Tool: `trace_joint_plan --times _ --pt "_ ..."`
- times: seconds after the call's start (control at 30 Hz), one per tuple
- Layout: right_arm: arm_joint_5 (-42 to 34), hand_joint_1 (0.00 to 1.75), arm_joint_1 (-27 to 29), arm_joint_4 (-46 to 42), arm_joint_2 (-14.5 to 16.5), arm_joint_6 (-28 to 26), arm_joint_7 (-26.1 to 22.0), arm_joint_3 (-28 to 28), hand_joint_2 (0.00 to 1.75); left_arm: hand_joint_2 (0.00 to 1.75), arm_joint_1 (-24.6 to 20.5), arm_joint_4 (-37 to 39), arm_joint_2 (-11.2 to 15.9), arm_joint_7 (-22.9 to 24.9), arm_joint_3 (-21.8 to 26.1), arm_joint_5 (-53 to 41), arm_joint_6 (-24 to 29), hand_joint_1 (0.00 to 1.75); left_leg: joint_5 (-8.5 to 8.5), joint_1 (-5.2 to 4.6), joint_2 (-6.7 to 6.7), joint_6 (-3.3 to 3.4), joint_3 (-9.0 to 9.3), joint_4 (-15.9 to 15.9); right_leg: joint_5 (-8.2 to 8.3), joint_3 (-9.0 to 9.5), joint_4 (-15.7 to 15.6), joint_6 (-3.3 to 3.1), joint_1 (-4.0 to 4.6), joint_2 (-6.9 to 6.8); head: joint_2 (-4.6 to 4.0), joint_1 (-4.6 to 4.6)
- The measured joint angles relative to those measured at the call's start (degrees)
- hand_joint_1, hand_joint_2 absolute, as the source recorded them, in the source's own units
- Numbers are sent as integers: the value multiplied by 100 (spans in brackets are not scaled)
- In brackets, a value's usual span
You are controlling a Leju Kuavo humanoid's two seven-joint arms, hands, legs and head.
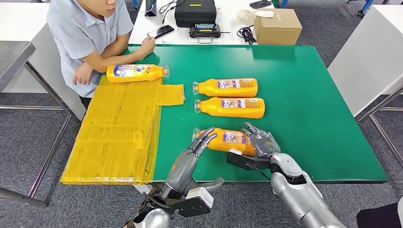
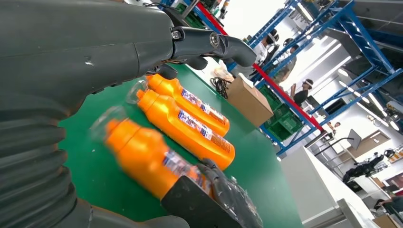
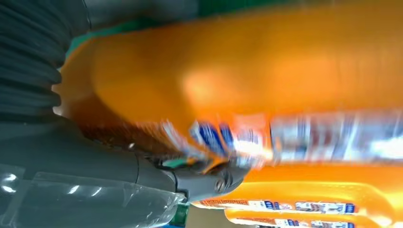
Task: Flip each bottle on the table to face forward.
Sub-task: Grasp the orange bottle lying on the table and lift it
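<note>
Three orange bottles lie on their sides mid-table, caps to the left: the far bottle (image 1: pixel 228 87), the middle bottle (image 1: pixel 231 108) and the nearest bottle (image 1: pixel 222 140). My right hand (image 1: pixel 260 141) grips the nearest bottle at its base end; the right wrist view shows that bottle (image 3: pixel 247 71) blurred against my thumb (image 3: pixel 190 178). My left hand (image 1: pixel 202 142) is at its neck, holding nothing, with its fingers (image 2: pixel 209 45) stretched out. The left wrist view shows the nearest bottle (image 2: pixel 142 156) and my right hand (image 2: pixel 228 199). A fourth bottle (image 1: pixel 135 72) lies on the yellow mat (image 1: pixel 119 133).
A person (image 1: pixel 90 33) leans on the green table (image 1: pixel 309 118) at its back left, with an arm beside the fourth bottle. Behind the table stand a cardboard box (image 1: pixel 277 26), a black case (image 1: pixel 195 12) and a phone (image 1: pixel 160 32). A white table (image 1: pixel 370 57) is on the right.
</note>
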Motion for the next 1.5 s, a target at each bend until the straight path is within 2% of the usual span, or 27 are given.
trace_joint_plan --times 0.2,0.47,0.7,0.87,1.03,1.13,1.37,1.5 --pt "-405 175 -29 124 -141 88 -176 -26 175 175 -23 40 0 -66 -37 57 3 0 0 -2 -1 1 16 1 0 15 -1 0 -2 0 0 0" --pt "-1045 175 -42 126 -287 531 -370 -154 175 175 -52 98 0 -164 -96 193 23 0 -10 -3 1 12 56 1 -4 51 -5 1 -2 0 0 0" --pt "-1900 175 -9 103 -390 860 -658 -309 175 175 -76 176 -11 -354 -146 493 252 0 -12 -4 5 15 74 1 -3 69 -5 2 -2 3 0 0" --pt "-2529 175 223 -202 -325 844 -901 -452 175 175 -68 219 -130 -955 -16 1745 721 0 -12 -4 6 15 67 1 -2 69 -3 2 -1 3 0 1" --pt "-2955 175 513 -676 -42 646 -907 -622 175 175 -21 252 -220 -1332 232 3495 832 0 -9 -2 5 13 46 0 -2 46 -1 2 0 1 0 -2" --pt "-3101 175 621 -908 107 582 -902 -742 175 175 25 292 -255 -1516 391 3919 1044 0 -7 -1 1 13 31 0 -2 35 0 2 0 0 0 -1" --pt "-3131 175 744 -1158 245 548 -907 -879 175 175 38 362 -289 -1568 511 4084 1107 0 -9 -11 -1 17 14 0 -3 23 -1 3 -10 0 0 1" --pt "-3196 175 802 -1277 333 513 -1040 -914 175 175 44 408 -299 -1245 560 4654 840 0 -11 -12 0 19 11 0 -3 20 -1 4 -10 0 0 0"
